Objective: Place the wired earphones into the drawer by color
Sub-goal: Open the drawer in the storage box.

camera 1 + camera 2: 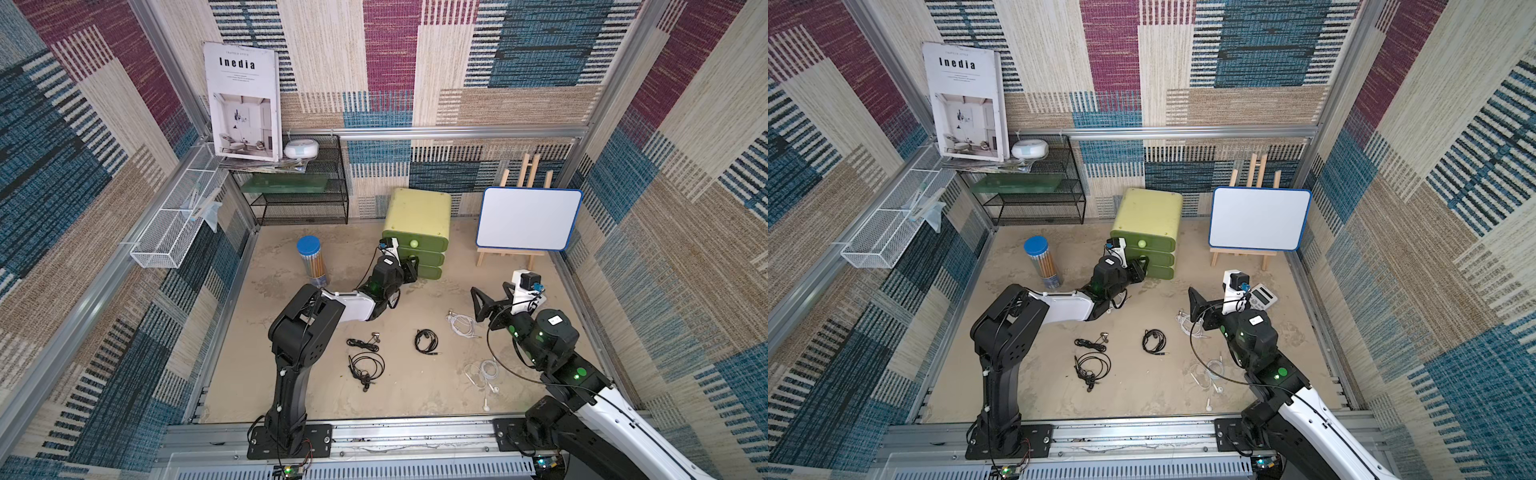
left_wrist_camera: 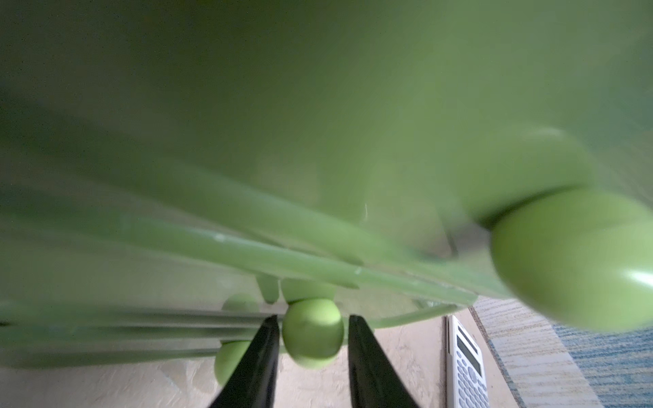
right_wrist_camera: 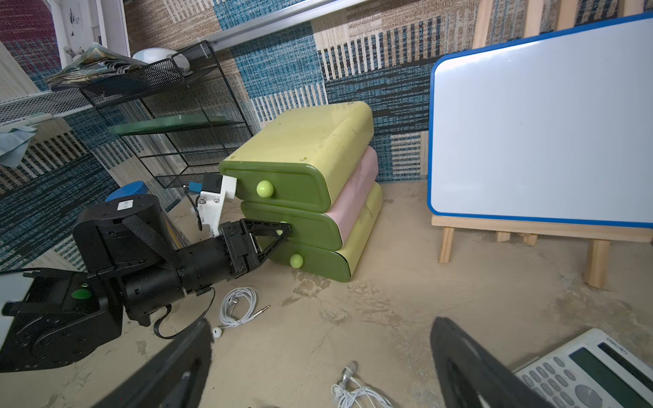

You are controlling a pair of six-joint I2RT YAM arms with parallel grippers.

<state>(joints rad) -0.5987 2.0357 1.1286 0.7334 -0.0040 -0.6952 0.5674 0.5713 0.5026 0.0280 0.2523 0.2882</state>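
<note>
Left tool (image 2: pixel 313 318) narrowly spread astride middle round green drawer knob (image 2: pixel 312 339); contact unclear.
Right tool (image 3: pixel 321 323) spread wide, empty; coiled white wired earphones (image 3: pixel 357 395) lie on sandy worktop (image 3: pixel 388 300) just beside it.

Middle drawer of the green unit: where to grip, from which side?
Grip its round knob, coming straight at the drawer front from the table side. It is the only part standing out from the smooth front; the left gripper straddles it.
</note>
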